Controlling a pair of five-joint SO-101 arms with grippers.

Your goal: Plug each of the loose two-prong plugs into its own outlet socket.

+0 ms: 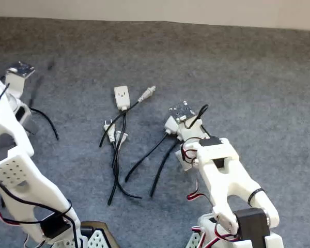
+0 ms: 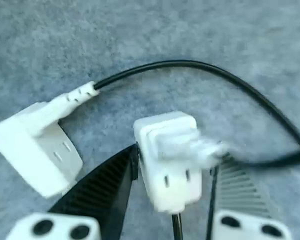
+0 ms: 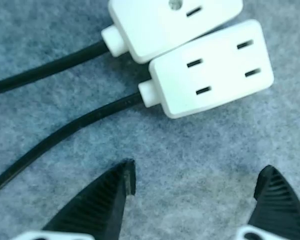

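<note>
Grey carpeted counter (image 1: 248, 77) | right pincer (image 3: 196, 170) gapes wide, empty, over paired sockets (image 3: 210, 70) | left pincer (image 2: 174, 162) astride one socket (image 2: 167, 160), grip cannot be told | loose plugs (image 1: 109, 129) lie centre | risk: tangled cords (image 1: 115, 155) likely drag plugs askew.

Blurred plug (image 2: 190, 147) against a socket (image 2: 165, 170); farther outlet block (image 3: 170, 22) cropped at the edge.
</note>
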